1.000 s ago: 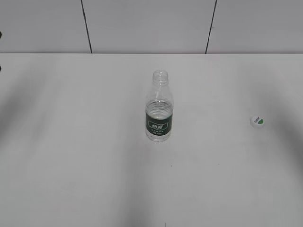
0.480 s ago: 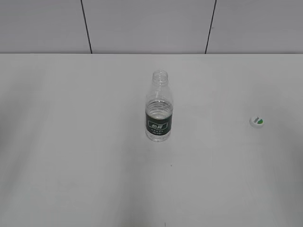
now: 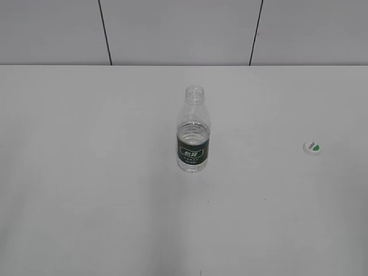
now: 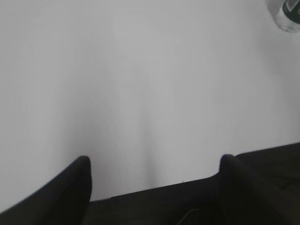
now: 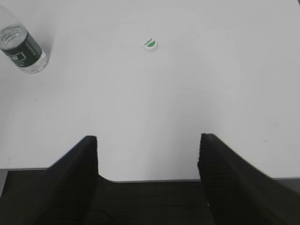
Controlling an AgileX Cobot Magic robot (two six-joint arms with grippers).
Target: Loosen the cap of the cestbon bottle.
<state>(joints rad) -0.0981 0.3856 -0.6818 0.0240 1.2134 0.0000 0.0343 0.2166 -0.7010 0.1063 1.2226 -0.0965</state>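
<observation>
- The bottle (image 3: 193,130) stands upright near the middle of the white surface (image 3: 86,190), its neck open with no cap on it.
- A dark green label band wraps the bottle's lower body; the clear part above it is ribbed toward the neck.
- The cap (image 3: 312,147) lies flat on the surface, well apart from the bottle, with its green patch facing up.
- The left gripper (image 4: 154,161) is spread wide and holds nothing; only its two dark fingers show at the bottom edge of the left wrist view.
- From the left gripper, the bottle (image 4: 287,14) sits far ahead and off to the right, only its lower part showing at the top right corner of that view.
- Bare surface (image 4: 140,84) fills the space straight ahead of the left gripper.
- The right gripper (image 5: 147,140) is also spread wide and empty, its two dark fingers framing open surface (image 5: 234,70).
- From the right gripper, the cap (image 5: 150,44) lies well ahead, roughly in line with the gap between the fingers.
- From the right gripper, the bottle (image 5: 21,47) is ahead and far to the left, seen from above at a slant, well apart from the cap.
- Neither gripper touches the bottle or the cap, and neither shows in the exterior view.
- Behind the surface a pale wall (image 3: 172,31) rises, crossed by two thin dark seams.
</observation>
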